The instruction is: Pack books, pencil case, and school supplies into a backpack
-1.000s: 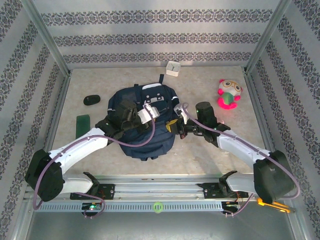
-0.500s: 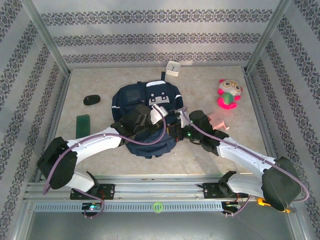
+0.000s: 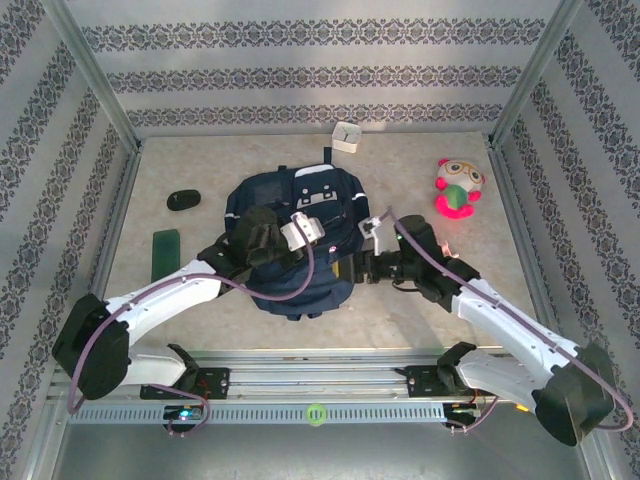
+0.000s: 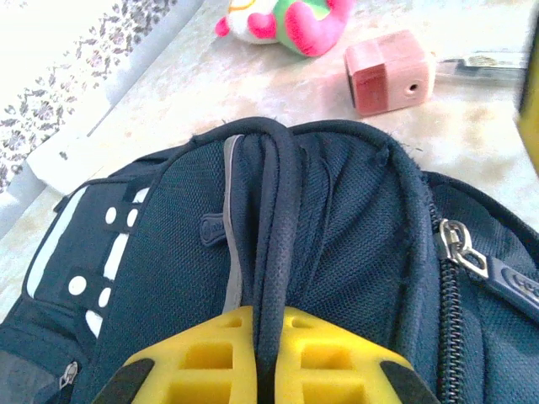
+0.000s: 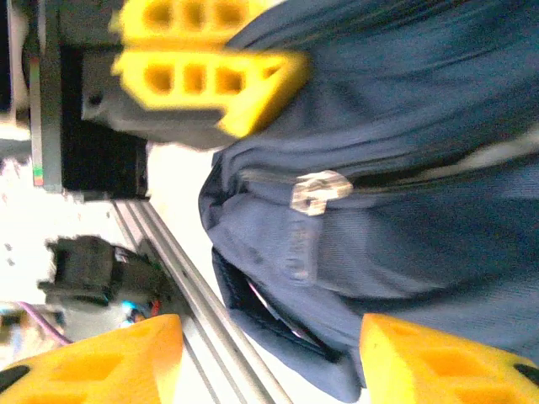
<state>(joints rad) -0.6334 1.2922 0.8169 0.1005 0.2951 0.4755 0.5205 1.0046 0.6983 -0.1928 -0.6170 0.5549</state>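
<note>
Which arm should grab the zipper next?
Probably the right. The right gripper is open beside the backpack, with the zipper pull just ahead of it. The left gripper is shut on the strap, so it's busy.

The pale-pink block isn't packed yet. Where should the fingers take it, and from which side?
Probably best to come straight down on the pale-pink block and close across its two long flat sides: it is a small boxy block lying flat on the table, just beyond the backpack.
</note>
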